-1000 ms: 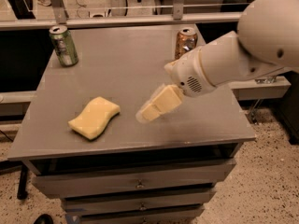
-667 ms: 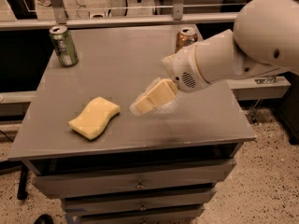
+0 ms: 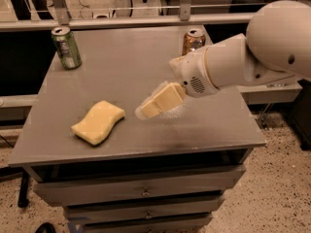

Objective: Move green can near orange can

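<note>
A grey table (image 3: 121, 76) with drawers below fills the scene, and its top serves as the work surface. The robot's white arm (image 3: 243, 62) reaches in from the right over the table, slanting down toward the middle. This is probably a reach across to the far-left corner, where the thing to be picked up stands. At its end the gripper (image 3: 146, 109) hangs just above the middle of the table, pointing left and near, with no can in it. Whether it is open or closed cannot be told from this angle. A yellow sponge (image 3: 98, 122) lies flat at the near left, beside the gripper; it is no part of the task, only something to pass clear of. The green can (image 3: 66, 47) stands upright at the far-left corner, well apart from the gripper. The orange can (image 3: 193, 41) stands upright at the far edge, right of centre, just behind the arm. The green can therefore has most of the table's width to cross.
</note>
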